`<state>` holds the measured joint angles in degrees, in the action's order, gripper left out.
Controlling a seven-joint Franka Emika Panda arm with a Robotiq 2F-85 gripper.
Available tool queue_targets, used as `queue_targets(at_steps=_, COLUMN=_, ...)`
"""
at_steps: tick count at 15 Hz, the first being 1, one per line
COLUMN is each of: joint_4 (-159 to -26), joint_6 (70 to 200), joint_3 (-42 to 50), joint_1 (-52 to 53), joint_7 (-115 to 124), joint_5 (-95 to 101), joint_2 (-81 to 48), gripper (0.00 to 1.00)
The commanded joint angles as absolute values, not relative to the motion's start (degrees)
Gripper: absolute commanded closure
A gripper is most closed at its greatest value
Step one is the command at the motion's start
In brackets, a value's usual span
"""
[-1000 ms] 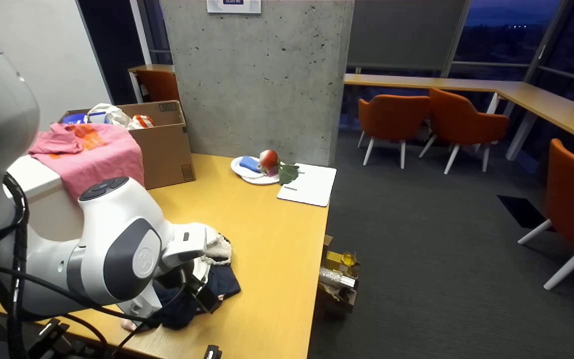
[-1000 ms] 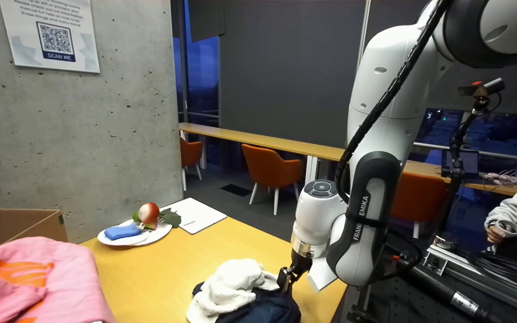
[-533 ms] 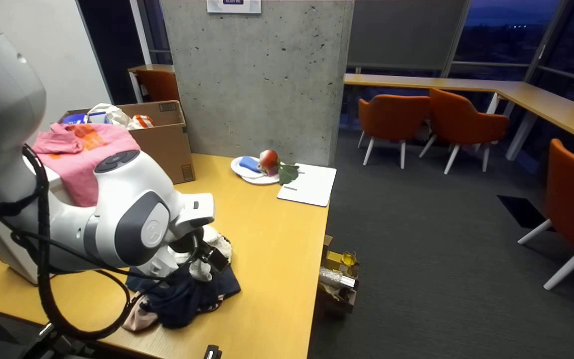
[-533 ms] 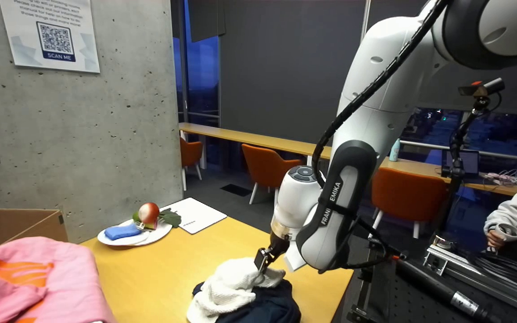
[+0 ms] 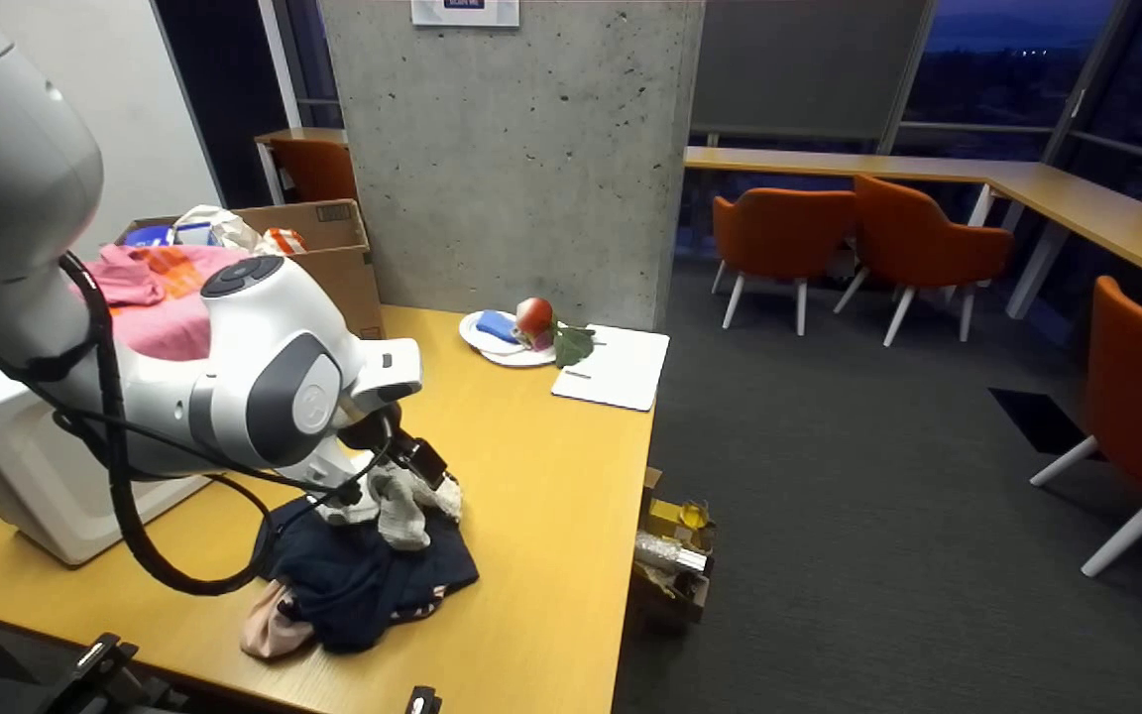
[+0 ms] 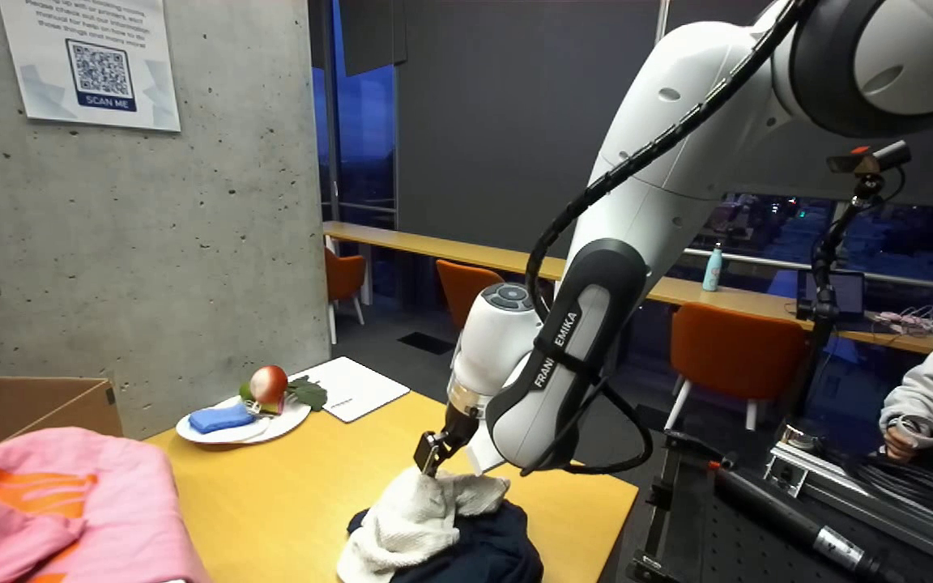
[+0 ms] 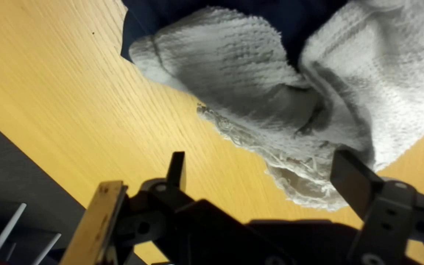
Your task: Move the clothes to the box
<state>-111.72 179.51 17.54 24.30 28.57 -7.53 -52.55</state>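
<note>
A white fleecy cloth (image 6: 410, 522) lies bunched on a navy cloth (image 6: 487, 546) on the table. In an exterior view the white cloth (image 5: 402, 506) folds over the navy cloth (image 5: 363, 580), and a pale pink piece (image 5: 274, 625) shows at the pile's edge. My gripper (image 6: 432, 453) is just over the top of the white cloth. In the wrist view the gripper (image 7: 260, 165) is open, one finger over bare table, the other over or against the white cloth (image 7: 234, 62). The cardboard box (image 5: 338, 278) stands at the back; it also shows in an exterior view (image 6: 70, 409).
A pink cloth (image 5: 165, 322) drapes over a white container (image 5: 46, 476) in front of the cardboard box. A plate (image 6: 191, 433) holds a blue sponge (image 6: 221, 417) and toy food beside a white board (image 6: 353, 385). The box holds several packages. The table edge drops to a dark floor.
My gripper has moved from over the navy cloth toward the far side, over the white cloth. The white cloth's near fold has shifted and stands slightly higher.
</note>
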Motion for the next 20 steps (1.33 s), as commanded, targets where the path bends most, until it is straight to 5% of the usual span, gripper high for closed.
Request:
queue_targets(at_steps=1, joint_4=-107.3, joint_6=178.4, joint_3=14.8, joint_1=22.6, joint_7=26.4, joint_5=-9.5, joint_2=-55.9, gripper=0.00)
queue_targets(at_steps=4, joint_4=-105.3, joint_6=178.3, joint_3=13.5, joint_1=22.4, joint_7=26.3, joint_5=-9.5, joint_2=-57.8, gripper=0.00)
queue_targets(at_steps=6, joint_4=-104.6, joint_6=178.4, joint_3=13.2, joint_1=22.4, joint_7=26.3, joint_5=-9.6, joint_2=-58.5, gripper=0.26)
queue_targets(at_steps=15, joint_4=-106.0, joint_6=176.8, joint_3=15.9, joint_1=25.4, joint_7=26.7, joint_5=-9.7, joint_2=-54.3, gripper=0.95)
queue_targets(at_steps=20, joint_4=-105.0, joint_6=170.7, joint_3=23.6, joint_1=33.0, joint_7=28.8, joint_5=-7.8, joint_2=-46.7, gripper=0.98)
